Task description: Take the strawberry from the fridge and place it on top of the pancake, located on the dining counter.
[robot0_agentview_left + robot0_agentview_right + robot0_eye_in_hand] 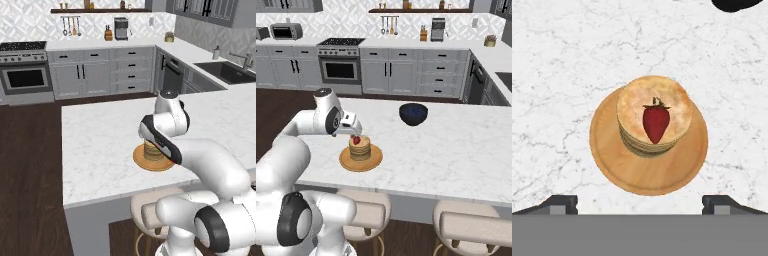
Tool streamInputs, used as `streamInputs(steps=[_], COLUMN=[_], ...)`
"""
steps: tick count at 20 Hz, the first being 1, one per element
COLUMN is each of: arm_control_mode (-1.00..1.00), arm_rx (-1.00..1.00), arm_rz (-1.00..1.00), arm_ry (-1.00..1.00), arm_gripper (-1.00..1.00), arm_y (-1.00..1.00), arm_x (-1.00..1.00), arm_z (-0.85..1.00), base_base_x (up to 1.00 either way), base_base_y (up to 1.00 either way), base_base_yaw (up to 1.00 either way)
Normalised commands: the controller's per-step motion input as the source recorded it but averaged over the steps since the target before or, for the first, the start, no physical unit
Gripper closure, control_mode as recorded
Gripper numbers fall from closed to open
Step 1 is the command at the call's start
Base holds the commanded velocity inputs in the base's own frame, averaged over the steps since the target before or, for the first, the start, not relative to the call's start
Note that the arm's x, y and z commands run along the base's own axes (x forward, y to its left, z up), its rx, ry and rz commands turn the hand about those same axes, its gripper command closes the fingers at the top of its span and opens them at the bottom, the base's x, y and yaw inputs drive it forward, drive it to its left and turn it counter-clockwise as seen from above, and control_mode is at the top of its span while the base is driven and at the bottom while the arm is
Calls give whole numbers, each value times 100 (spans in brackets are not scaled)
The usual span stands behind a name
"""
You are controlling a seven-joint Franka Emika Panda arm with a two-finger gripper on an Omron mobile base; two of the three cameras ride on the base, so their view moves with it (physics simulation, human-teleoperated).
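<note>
The strawberry [656, 122] lies on top of the pancake [637, 107], a tan stack on a round orange-brown plate [612, 160]. The plate rests on the white marble dining counter [562, 60]. My gripper [640, 202] hovers beside the stack, open, its fingertips [559, 204] spread wide with nothing between them. From the right base view the gripper [353, 131] hangs just beside the strawberry [357, 140] and pancake [360, 149]. In the left base view my arm covers part of the pancake [152, 151]. The fridge is out of view.
A dark blue bowl [413, 113] stands on the dining counter [446, 150], behind and to the right of the plate [361, 161]. Round stools [476, 225] sit under the counter's near edge. Cabinets, a stove [340, 62] and a sink [225, 70] line the far walls.
</note>
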Motion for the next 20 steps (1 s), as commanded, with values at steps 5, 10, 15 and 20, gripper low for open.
streamInputs(steps=[5, 10, 15, 20], arm_control_mode=[-100, -100, -100, -100], arm_rx=[-6, -11, -14, -7], arm_rz=[6, 14, 24, 19], arm_ry=[0, 4, 2, 24], arm_gripper=[-100, -100, -100, -100], arm_y=[84, 100, 100, 82], arm_x=[-100, -100, -76, -15], arm_z=[3, 1, 0, -8], base_base_x=[0, 0, 0, 0], base_base_y=[0, 0, 0, 0], base_base_yaw=[0, 0, 0, 0])
